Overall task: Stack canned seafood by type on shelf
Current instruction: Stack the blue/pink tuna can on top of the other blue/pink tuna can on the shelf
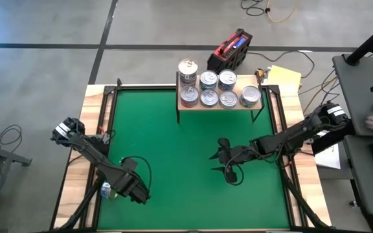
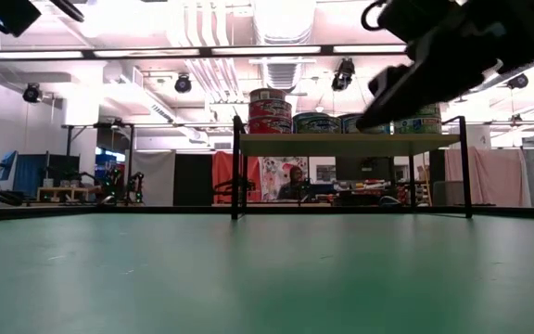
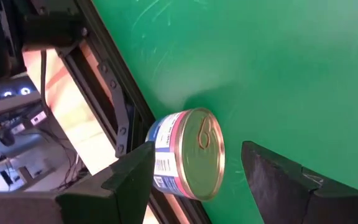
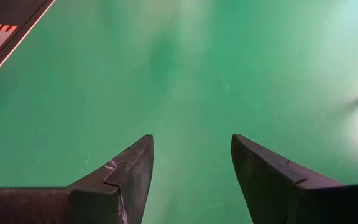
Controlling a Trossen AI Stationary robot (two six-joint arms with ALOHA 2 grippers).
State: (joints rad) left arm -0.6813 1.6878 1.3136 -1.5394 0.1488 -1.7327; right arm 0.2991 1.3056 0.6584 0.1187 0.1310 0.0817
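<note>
Shelf [image 1: 220,107]: light-wood board on black legs at the far edge of the green mat [image 1: 173,162].
Shelved stock: tins in seven positions [image 1: 210,98] on the board; the far-left position is stacked [image 1: 187,68], which the low view confirms as a taller red-labelled pile.
Loose item: one can [image 3: 191,155], gold lid with pull tab, blue, white and red label, at the mat's near-left edge beside the wooden border [image 1: 76,181].
Left gripper [image 3: 194,180]: fingers spread, above the loose can, not yet touching it.
Right gripper [image 4: 191,180]: fingers spread and empty, held above bare mat right of centre.
Step in hand, judged: grasping the last loose can.
Handling note: centre the can between the pads, close across the curved wall below the rim, then lift straight up clear of the border rail before travelling to the matching pile.
View comparison: only the left wrist view shows the lid colour and finger gap; the high view barely shows this can beside the arm; the low view alone shows stack heights on the shelf.
</note>
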